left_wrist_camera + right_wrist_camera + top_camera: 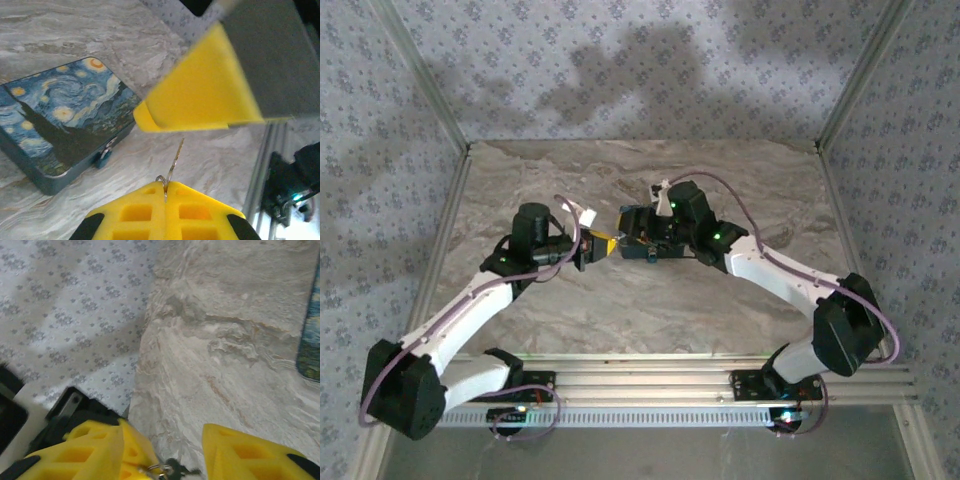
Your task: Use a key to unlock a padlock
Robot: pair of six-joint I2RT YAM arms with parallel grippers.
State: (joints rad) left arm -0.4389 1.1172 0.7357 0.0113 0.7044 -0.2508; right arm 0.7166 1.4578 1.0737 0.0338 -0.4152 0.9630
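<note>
the pale marbled table (650, 310) runs from the near rail (720, 385) to the far wall (640, 70); the tin box lies flat on it (printed face up).

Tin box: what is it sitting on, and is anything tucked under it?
The tin box lies flat, printed face up, on the marble table. A small blue piece sits at its side. Anything beneath it is covered.

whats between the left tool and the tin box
Just bare marble table, nothing resting in the gap. The left wrist view shows it: the tin box lies flat, apart from the left tool.
</note>
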